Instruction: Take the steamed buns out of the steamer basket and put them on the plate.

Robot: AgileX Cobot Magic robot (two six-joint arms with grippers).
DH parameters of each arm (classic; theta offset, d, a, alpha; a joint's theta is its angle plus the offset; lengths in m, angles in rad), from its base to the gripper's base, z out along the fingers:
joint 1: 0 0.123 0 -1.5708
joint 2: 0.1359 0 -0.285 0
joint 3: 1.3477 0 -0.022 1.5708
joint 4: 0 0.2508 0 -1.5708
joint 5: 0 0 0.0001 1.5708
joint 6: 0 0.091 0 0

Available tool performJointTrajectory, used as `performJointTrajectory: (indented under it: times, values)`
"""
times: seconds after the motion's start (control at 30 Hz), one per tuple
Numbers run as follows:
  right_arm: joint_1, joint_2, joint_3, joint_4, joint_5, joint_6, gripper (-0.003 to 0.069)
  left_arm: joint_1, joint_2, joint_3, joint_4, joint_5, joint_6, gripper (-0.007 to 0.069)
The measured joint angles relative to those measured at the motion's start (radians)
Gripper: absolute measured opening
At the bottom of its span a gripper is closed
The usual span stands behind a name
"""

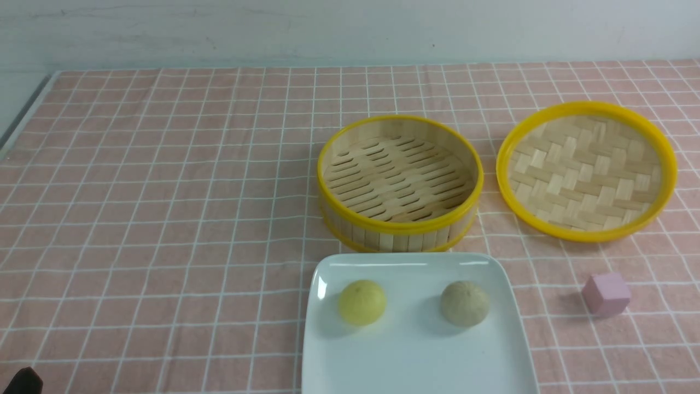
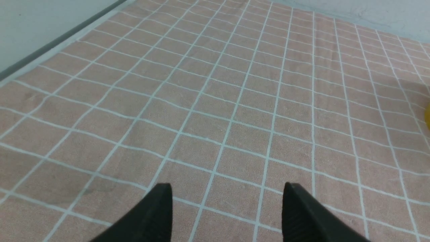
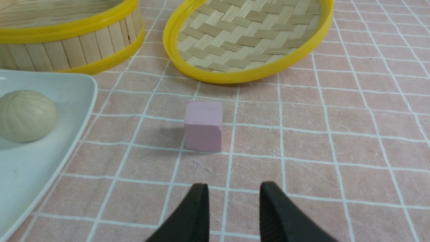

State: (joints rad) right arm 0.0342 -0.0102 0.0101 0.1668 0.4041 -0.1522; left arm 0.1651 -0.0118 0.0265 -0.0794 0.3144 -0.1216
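The pale yellow bun (image 1: 362, 301) and the beige-grey bun (image 1: 465, 303) sit side by side on the white square plate (image 1: 415, 361) at the front. The steamer basket (image 1: 400, 181) stands empty just behind the plate. In the right wrist view the beige-grey bun (image 3: 26, 115), a corner of the plate (image 3: 77, 101) and the basket wall (image 3: 77, 40) show. My left gripper (image 2: 227, 188) is open and empty over bare cloth at the near left. My right gripper (image 3: 234, 188) is open and empty, low over the cloth, a short way from the pink cube.
The shallow woven bamboo lid (image 1: 586, 169) lies inside-up right of the basket, also in the right wrist view (image 3: 248, 37). A small pink cube (image 1: 606, 294) stands right of the plate, in front of my right gripper (image 3: 203, 126). The checked pink cloth's left edge (image 1: 24, 112) borders a grey strip.
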Motion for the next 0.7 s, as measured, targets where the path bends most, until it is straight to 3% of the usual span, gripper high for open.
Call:
performJointTrajectory:
  times: [0.4,0.7]
  values:
    - [0.000,0.000,0.000,0.000,0.000,0.000,0.0240,0.000,0.000,0.001,0.004,0.024,-0.040,0.0449]
    - [0.000,0.000,0.000,0.000,0.000,0.000,0.0240,0.000,0.000,-0.001,0.034,0.049,0.001,0.0449]
